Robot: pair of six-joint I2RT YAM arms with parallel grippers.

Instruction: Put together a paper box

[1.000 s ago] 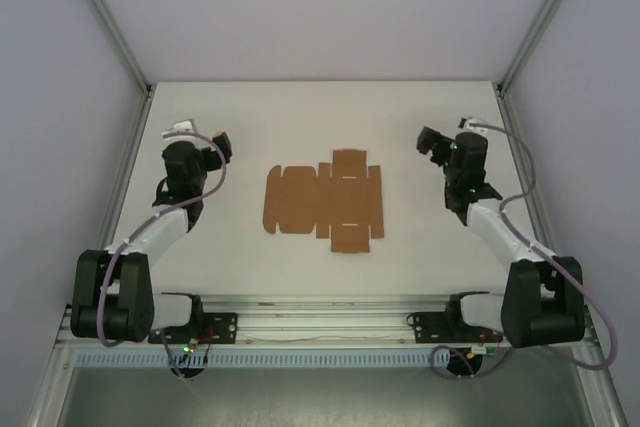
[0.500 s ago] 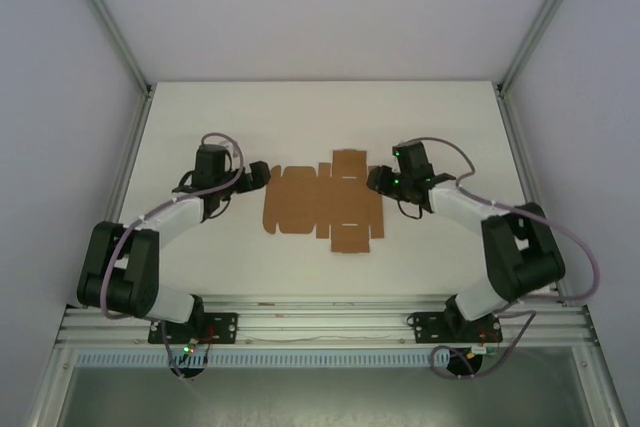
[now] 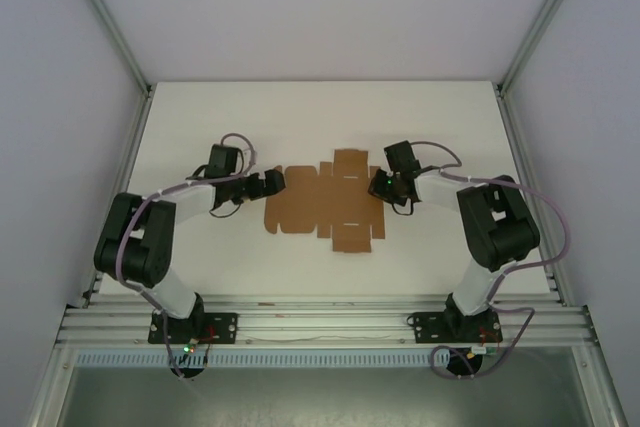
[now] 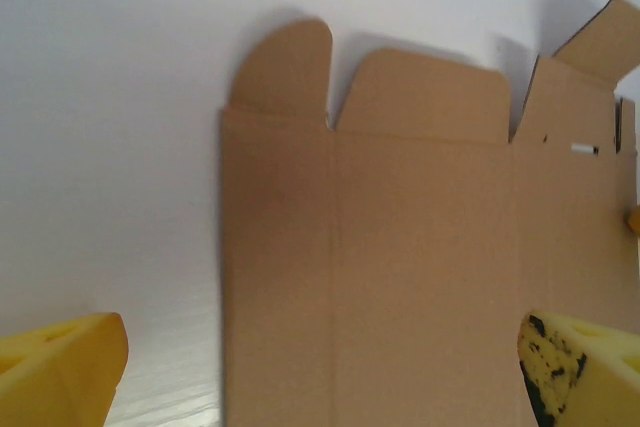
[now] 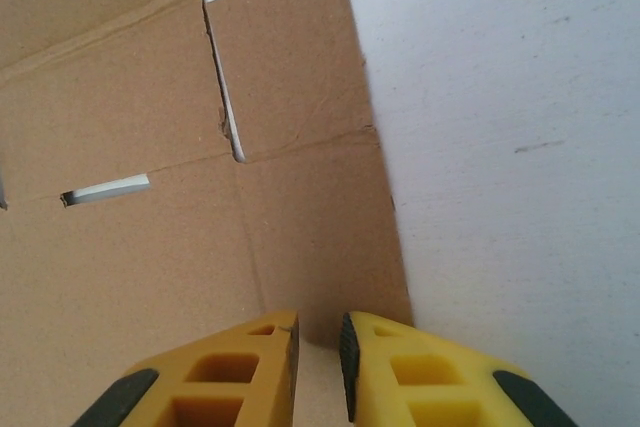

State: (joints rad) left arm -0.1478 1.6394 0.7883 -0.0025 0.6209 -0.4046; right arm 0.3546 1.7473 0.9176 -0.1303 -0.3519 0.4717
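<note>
A flat white tabletop lies inside pale, plain enclosure walls. Silver aluminium frame posts rise at its far corners. A slotted aluminium rail runs along its near edge.

Both arms have swung inward from the table's sides; left gripper now reaches the box's left edge; right gripper its right edge.

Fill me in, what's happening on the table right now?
The paper box lies as a flat, unfolded sheet in the middle of the table. The left gripper sits open at its left edge, fingers spread wide. The right gripper is at its right edge, fingers almost together over the cardboard. Neither seems to grip it yet.
</note>
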